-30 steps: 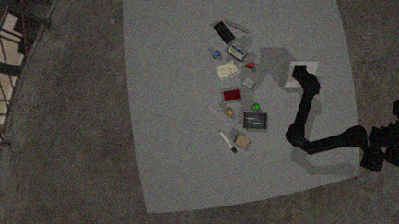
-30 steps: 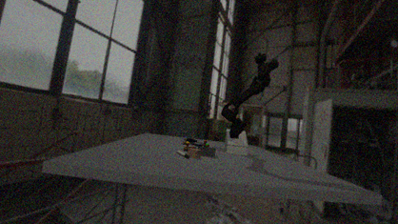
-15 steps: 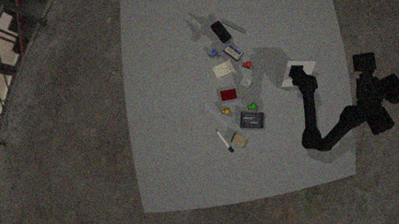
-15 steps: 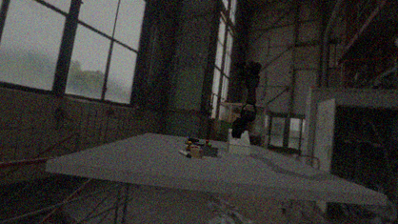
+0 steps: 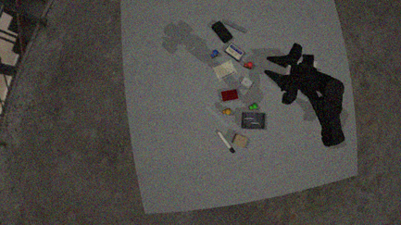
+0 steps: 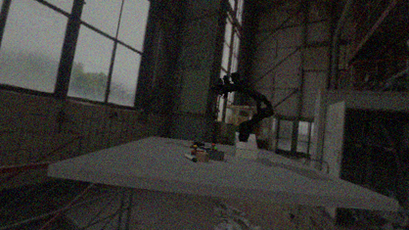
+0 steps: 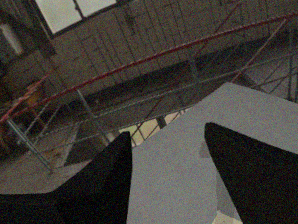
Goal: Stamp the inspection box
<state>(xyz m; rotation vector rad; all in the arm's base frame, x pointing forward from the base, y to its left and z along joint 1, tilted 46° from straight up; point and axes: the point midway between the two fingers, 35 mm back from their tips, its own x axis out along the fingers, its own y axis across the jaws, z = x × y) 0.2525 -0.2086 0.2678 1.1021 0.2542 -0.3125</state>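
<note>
My gripper [image 5: 274,67] [image 6: 222,87] [image 7: 168,133] hangs high above the table's right part, half open, with nothing between the fingers. Small stamps stand on the grey table [image 5: 163,137]: a red one [image 5: 248,64], a green one [image 5: 253,106], a blue one [image 5: 214,53] and a yellow one [image 5: 227,112]. I cannot read which one is marked PASS. A red ink pad [image 5: 229,95] lies in the middle of the cluster. A cream card [image 5: 224,69] lies just behind it. In the exterior view the cluster [image 6: 205,152] is small and dim.
A black block [image 5: 221,31], a white and blue card [image 5: 234,51], a small white cube [image 5: 247,81], a dark tray [image 5: 253,120], a tan block [image 5: 240,141] and a pen [image 5: 225,141] also lie in the cluster. The arm's base [image 5: 332,131] stands at the right.
</note>
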